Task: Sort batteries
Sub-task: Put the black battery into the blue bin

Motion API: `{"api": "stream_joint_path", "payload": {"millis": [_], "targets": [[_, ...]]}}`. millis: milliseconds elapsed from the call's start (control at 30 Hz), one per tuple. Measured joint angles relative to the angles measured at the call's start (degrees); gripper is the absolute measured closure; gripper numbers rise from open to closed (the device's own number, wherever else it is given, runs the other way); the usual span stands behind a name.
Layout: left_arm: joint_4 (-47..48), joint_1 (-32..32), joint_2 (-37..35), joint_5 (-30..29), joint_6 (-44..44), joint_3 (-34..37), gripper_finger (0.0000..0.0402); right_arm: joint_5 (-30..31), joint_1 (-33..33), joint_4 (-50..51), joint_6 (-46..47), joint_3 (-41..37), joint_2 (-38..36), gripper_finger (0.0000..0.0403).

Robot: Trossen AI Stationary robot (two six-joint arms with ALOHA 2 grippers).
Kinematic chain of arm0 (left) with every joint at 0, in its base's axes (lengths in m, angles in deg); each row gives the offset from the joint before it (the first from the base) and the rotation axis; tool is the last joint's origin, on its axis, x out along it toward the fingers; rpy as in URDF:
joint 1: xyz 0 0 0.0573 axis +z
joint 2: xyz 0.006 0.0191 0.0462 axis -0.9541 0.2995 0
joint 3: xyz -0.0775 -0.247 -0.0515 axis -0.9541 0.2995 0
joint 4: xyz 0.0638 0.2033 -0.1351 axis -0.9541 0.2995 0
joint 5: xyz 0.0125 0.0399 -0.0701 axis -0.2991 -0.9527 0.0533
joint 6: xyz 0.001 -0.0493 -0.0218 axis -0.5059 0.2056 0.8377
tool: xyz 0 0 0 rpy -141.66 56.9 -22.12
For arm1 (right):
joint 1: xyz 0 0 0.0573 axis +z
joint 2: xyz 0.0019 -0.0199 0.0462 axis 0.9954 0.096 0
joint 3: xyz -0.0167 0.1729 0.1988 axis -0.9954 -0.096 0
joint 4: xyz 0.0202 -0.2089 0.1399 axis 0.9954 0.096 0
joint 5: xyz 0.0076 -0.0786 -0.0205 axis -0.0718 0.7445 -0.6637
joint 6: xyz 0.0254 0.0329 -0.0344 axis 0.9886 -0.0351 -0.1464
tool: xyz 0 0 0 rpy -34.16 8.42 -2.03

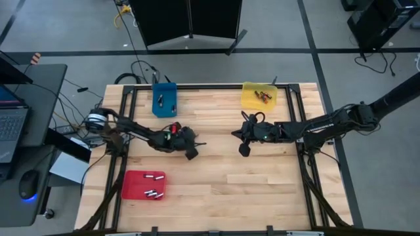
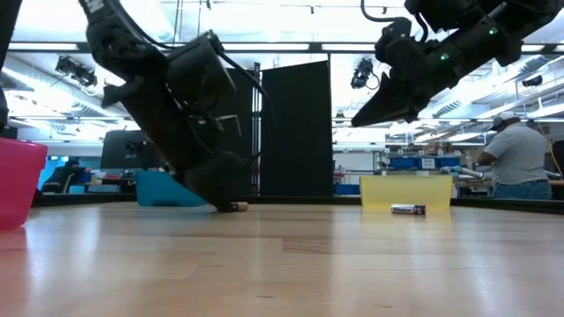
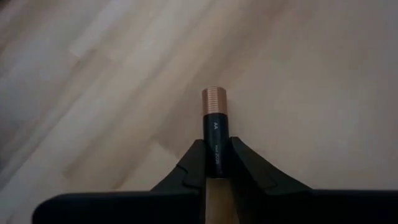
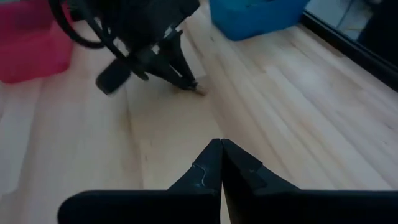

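Note:
A black AA battery [image 3: 214, 118] with a copper-coloured end lies on the wooden table near its middle. My left gripper [image 3: 215, 144] is shut on it; the high view shows this gripper [image 1: 199, 143] left of centre. My right gripper [image 4: 221, 144] hangs shut and empty above the table right of centre [image 1: 235, 134], facing the left one. A blue tray [image 1: 164, 99], a yellow tray [image 1: 258, 96] and a red tray [image 1: 144, 185] each hold a few batteries. My left gripper pinches the battery's black end [image 3: 215, 155] between its two fingers, one on each side. The fingers slant down from the table's left side and lie along the battery. The copper end [image 3: 214, 99] sticks out ahead of them. In the low view the battery [image 2: 236, 207] rests on the table.
In the low view another battery [image 2: 408, 209] lies on the table in front of the yellow tray [image 2: 405, 189]. Bare wood stretches across the table's near half. A person [image 2: 520, 158] stands in the room beyond the far edge.

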Motion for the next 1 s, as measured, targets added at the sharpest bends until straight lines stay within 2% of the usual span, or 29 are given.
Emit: {"api": "stream_joint_path", "payload": {"millis": [67,267,533,700,867,1000], "targets": [[2.13,-0.23,-2.62,2.38,-1.96,0.17,0.0354,-0.15,0.65,-0.16,-0.71,0.0,0.0,0.0389],[8.33,-0.13,-12.74,3.58,-5.85,0.07,0.0354,-0.25,2.19,-1.32,-1.64,0.0,0.02,0.0389],[19.25,3.09,-26.05,3.75,-5.24,0.07,0.0354,-0.27,2.95,-3.41,-2.34,0.0,0.02,0.0389],[24.85,9.15,-32.26,3.58,-3.49,0.0,0.0354,-0.27,2.97,-3.72,-2.35,0.0,0.02,0.0389],[27.61,18.42,-34.93,3.66,-4.47,-0.04,0.0354,-0.27,2.95,-4.04,-2.35,0.0,0.02,0.0389],[28.79,27.23,-34.13,8.61,-8.87,-0.04,0.0354,-0.27,2.95,-4.09,-2.35,0.0,0.02,0.0389]]}}
